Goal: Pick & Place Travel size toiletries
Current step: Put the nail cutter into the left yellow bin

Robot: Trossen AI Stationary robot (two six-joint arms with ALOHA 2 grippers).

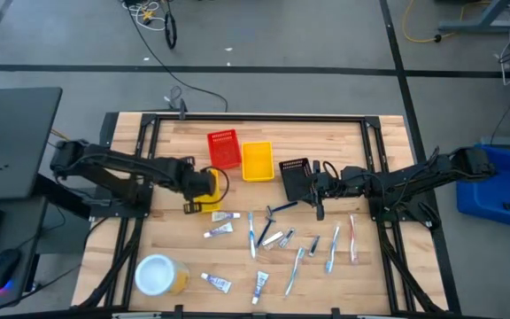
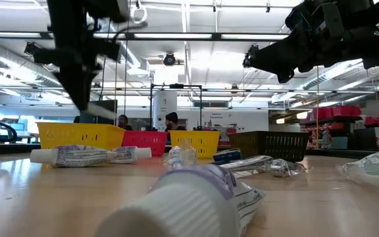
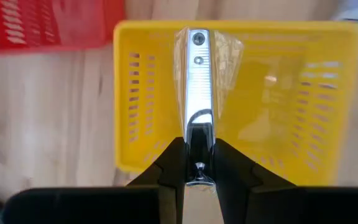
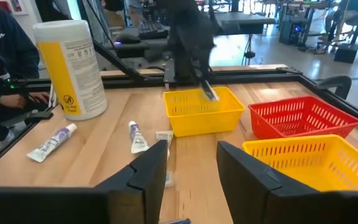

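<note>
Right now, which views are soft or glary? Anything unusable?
Low view: the white tube closest to the lens is badly out of focus and fills the foreground; ceiling lights glare behind the arms, leaving them in silhouette. Left wrist view: the yellow basket and red basket are soft, the wrapped metal item in the left gripper sharper. High view: even light. Right wrist view: clear.

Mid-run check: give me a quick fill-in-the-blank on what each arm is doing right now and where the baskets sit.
1. The left gripper holds a wrapped silver item above a basket whose colour is ____.
2. The right gripper has its jaws ____ and holds nothing.
3. In the high view, the black basket lies closest to the ____ arm.
4. Between the second yellow basket and the left arm stands the ____ basket.

Missing words: yellow; open; right; red
</note>
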